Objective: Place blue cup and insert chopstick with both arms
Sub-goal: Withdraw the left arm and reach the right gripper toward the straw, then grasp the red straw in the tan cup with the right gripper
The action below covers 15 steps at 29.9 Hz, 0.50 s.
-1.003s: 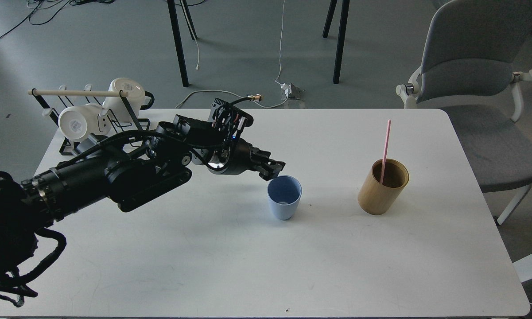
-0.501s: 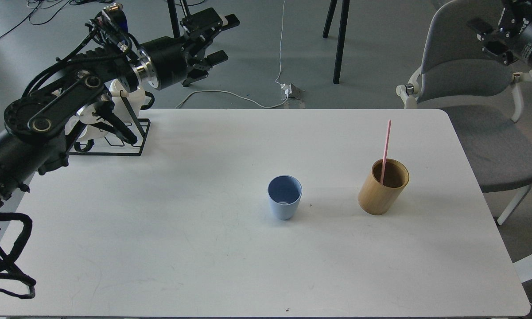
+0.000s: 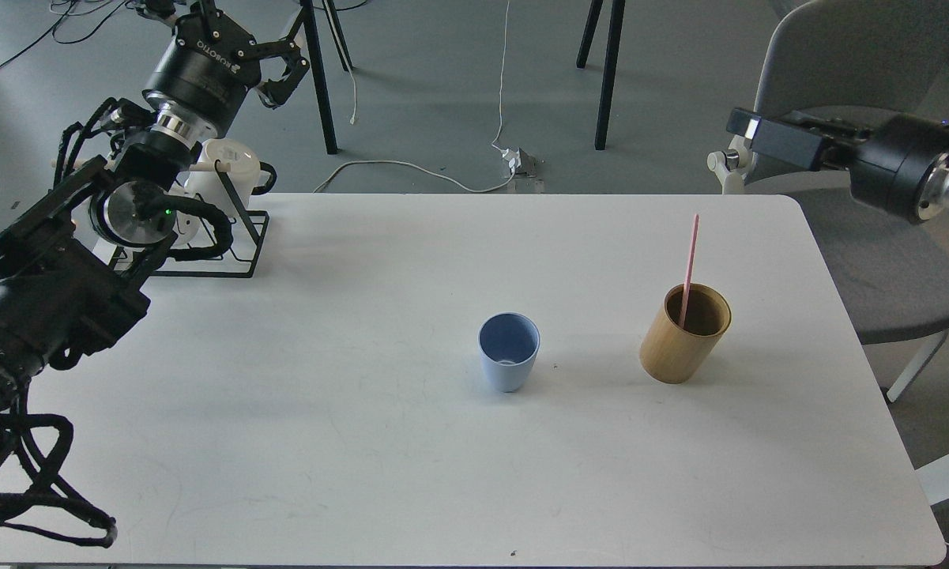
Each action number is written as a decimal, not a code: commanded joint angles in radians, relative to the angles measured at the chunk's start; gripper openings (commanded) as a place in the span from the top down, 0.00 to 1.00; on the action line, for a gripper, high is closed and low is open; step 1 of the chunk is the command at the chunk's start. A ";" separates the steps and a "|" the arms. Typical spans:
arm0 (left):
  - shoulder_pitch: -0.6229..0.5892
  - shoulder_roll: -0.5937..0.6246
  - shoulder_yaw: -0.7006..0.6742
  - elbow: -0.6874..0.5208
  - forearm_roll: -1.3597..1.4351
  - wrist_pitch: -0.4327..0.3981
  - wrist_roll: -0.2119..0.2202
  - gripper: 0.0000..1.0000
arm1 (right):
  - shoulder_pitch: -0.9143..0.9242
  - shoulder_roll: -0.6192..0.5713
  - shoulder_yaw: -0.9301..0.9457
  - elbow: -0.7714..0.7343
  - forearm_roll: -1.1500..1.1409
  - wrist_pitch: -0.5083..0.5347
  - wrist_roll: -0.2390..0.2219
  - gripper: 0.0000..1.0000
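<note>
The blue cup (image 3: pixel 509 352) stands upright and empty near the middle of the white table (image 3: pixel 363 442). The pink chopstick (image 3: pixel 689 261) stands leaning in the tan bamboo cylinder (image 3: pixel 683 340), to the right of the cup. My left gripper (image 3: pixel 225 24) is raised high at the far left, beyond the table's back edge, with its fingers spread and empty. My right gripper (image 3: pixel 747 130) reaches in from the right at the table's back right corner, above and behind the cylinder. It is seen side-on, so its fingers cannot be told apart.
A black wire rack (image 3: pixel 237 237) with white mugs (image 3: pixel 225 166) stands at the table's back left, partly behind my left arm. A grey chair (image 3: pixel 837 71) is beside the right edge. Furniture legs and cables lie on the floor behind.
My left gripper let go of the blue cup, lifted away and swung to the upper left. My right arm came into view and moved down-left toward the table's back right corner.
</note>
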<state>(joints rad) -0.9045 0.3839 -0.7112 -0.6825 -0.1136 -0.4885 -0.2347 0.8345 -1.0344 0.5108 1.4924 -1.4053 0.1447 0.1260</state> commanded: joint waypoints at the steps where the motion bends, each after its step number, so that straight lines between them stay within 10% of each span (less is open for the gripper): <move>1: -0.004 0.006 -0.028 0.072 -0.020 0.000 0.067 0.00 | -0.046 0.005 -0.069 -0.007 -0.029 -0.049 0.001 0.10; 15: -0.001 -0.003 -0.027 0.138 -0.014 0.000 0.061 0.00 | -0.054 0.252 -0.205 -0.251 -0.231 -0.116 -0.005 0.46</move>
<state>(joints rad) -0.9055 0.3823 -0.7395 -0.5448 -0.1273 -0.4888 -0.1739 0.7860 -0.8063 0.3065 1.2536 -1.6358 0.0296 0.1200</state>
